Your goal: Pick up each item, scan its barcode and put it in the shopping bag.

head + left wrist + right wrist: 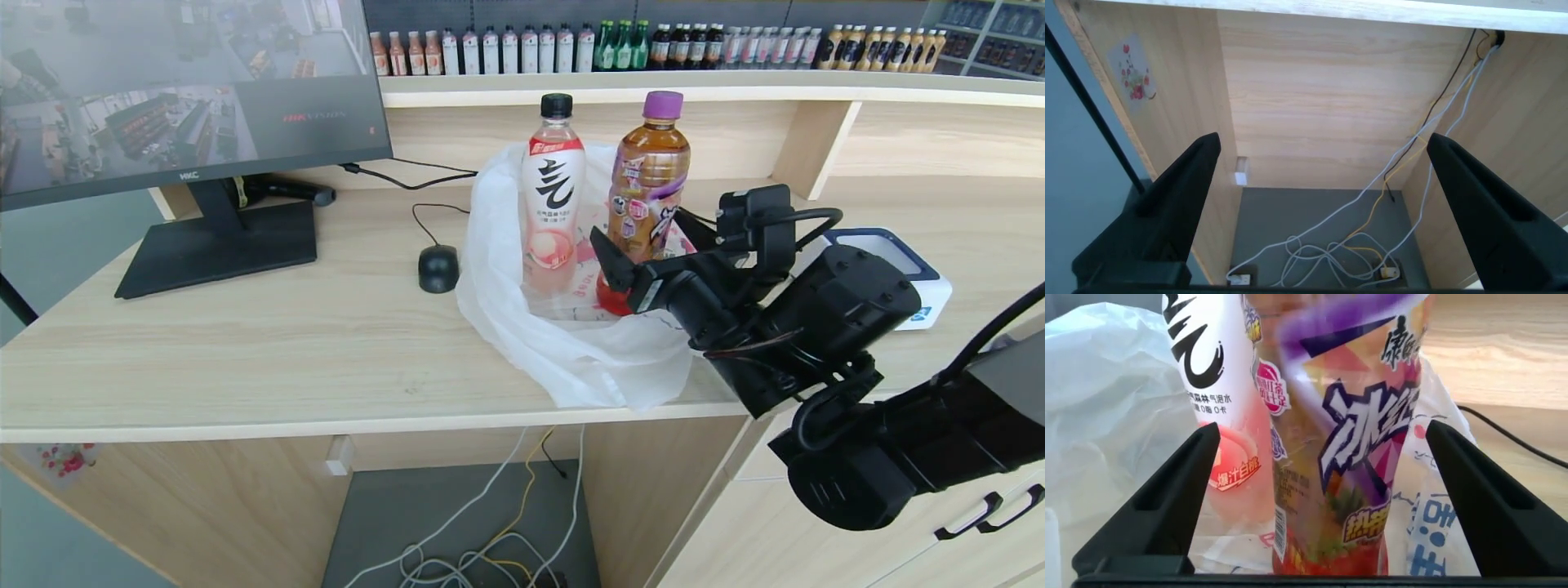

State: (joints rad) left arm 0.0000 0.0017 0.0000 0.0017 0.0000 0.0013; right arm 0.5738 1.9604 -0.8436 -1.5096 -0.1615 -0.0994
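- Left gripper (1323, 143): hangs low in front of the counter, below its edge. Its fingers are spread wide apart and hold nothing. It faces the loose cables (1331, 253) on the floor under the counter.
- Right gripper (1323, 437): reaches over the counter's front right part into the mouth of the shopping bag. Its fingers are apart, one on each side of the tea bottle's lower half, and neither is pressed against it.
- Shopping bag (571, 359): thin white plastic, slumped open on the counter (245, 351), with its front fold reaching just to the edge.
- Tea bottle (649, 184): brown with a purple cap, upright inside the bag.
- Pink drink bottle (553, 204): black cap, upright in the bag just beside the tea bottle, on the robot's left.
- With both bottles in the bag, the step appears to be letting go and pulling clear. To do it well, keep the fingers wide and back straight out. Avoid catching the plastic or nudging the tall tea bottle into its neighbour.
- Scanner (927, 290): a white box, right of the bag.
- Mouse (438, 268): left of the bag.
- Monitor (188, 82): far left.
- Shelf of drinks (653, 45): behind the counter.
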